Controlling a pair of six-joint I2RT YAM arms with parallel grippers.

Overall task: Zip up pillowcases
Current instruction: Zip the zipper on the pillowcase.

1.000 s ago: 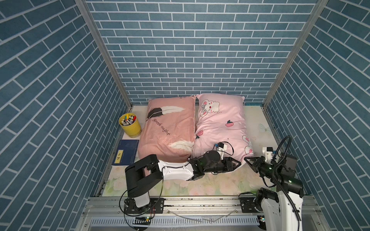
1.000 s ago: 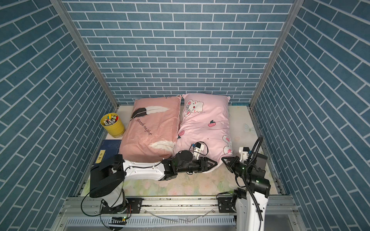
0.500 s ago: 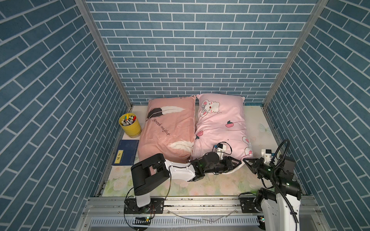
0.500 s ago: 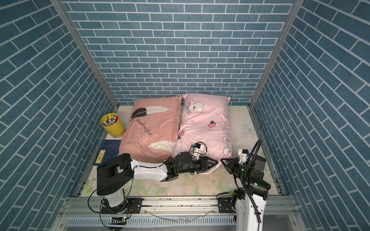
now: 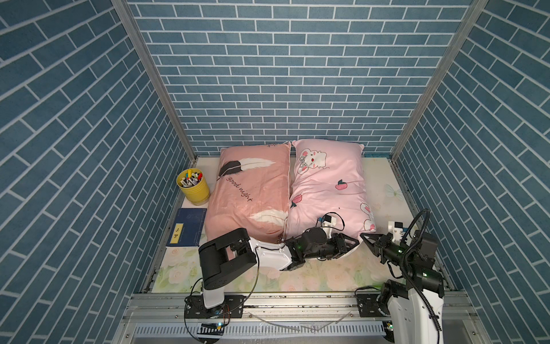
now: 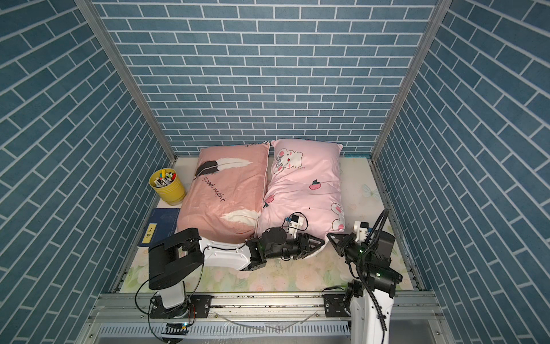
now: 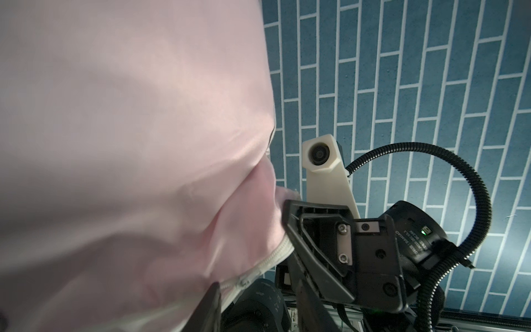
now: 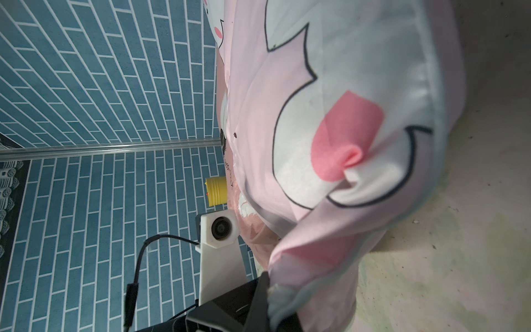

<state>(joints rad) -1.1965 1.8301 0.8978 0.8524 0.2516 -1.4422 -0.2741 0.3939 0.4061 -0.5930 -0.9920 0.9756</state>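
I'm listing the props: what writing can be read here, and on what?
"good night": script on the salmon pillowcase.
"DAMIAO": on the right arm's black motor; its other lines are too small to read.
Yellow label on the book: too small to read.

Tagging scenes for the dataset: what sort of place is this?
Likely a robot test cell dressed as a bedroom: brick-print walls, aluminium rail in front, salmon pillowcase beside pink pillowcase.
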